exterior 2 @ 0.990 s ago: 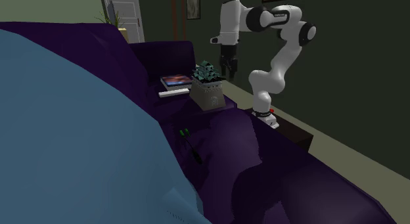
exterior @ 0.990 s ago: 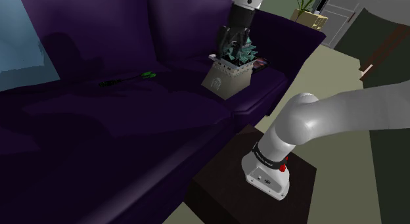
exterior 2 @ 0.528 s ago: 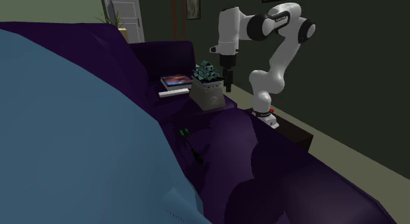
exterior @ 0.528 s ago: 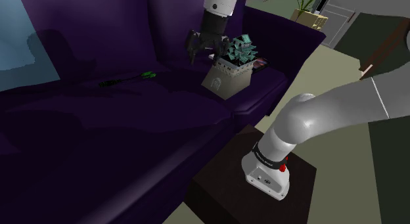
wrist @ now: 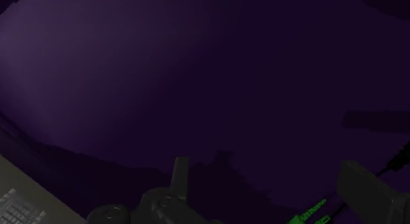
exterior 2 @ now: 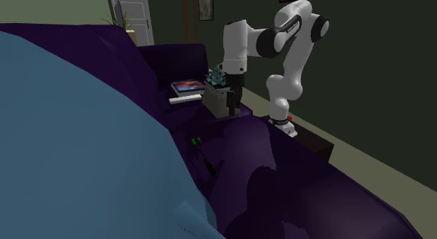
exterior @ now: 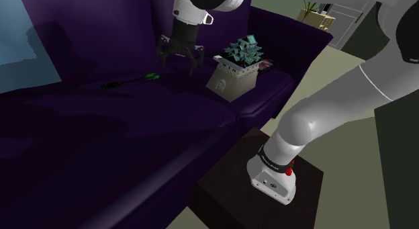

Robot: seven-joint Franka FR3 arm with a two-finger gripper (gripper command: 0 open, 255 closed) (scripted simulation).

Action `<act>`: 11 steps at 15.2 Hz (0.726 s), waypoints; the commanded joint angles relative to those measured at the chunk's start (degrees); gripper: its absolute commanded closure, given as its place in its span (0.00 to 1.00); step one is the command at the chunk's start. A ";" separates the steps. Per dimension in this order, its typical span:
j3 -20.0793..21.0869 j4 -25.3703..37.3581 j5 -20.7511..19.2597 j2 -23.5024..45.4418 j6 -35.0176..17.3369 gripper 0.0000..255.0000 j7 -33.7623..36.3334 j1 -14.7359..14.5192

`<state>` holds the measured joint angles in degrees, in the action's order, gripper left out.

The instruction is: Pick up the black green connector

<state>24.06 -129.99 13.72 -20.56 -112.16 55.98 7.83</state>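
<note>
My black two-finger pincer (exterior: 180,62) hangs in the air over the big, soft, dark purple sofa (exterior: 168,120). My two fingers (wrist: 180,171) stand far apart. So my pincer is open, and there is nothing in it.

The thin black connector with a bright green end (exterior: 150,76) lies flat on the sofa seat. It is lower than my pincer and a little toward the shoulder view's left. It is near me, but I do not touch it. In the wrist view its green plug (wrist: 307,215) peeks in close beside one of my fingers, and that finger is not on it.

On the shoulder view's right of my pincer stands a white box-shaped pot with a blue-green leafy plant (exterior: 235,76). Past the pot lies a flat book with a colourful cover (exterior 2: 188,85). A big light blue soft thing (exterior 2: 70,146) lies on the second exterior view's left. My white arm (exterior 2: 234,41) reaches over from its dark box stand (exterior: 228,194) beside the sofa.
</note>
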 commanded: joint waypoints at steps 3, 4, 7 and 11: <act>3.78 5.57 -2.18 9.23 -4.33 0.00 13.09 2.41; 4.51 7.12 -3.11 11.65 -5.28 0.00 16.37 2.87; 5.85 12.09 -6.56 19.01 -7.68 0.00 26.24 3.58; 5.66 19.43 -11.68 28.63 -9.73 0.00 38.82 3.08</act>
<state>29.91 -112.55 3.63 5.14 -121.08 91.29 11.01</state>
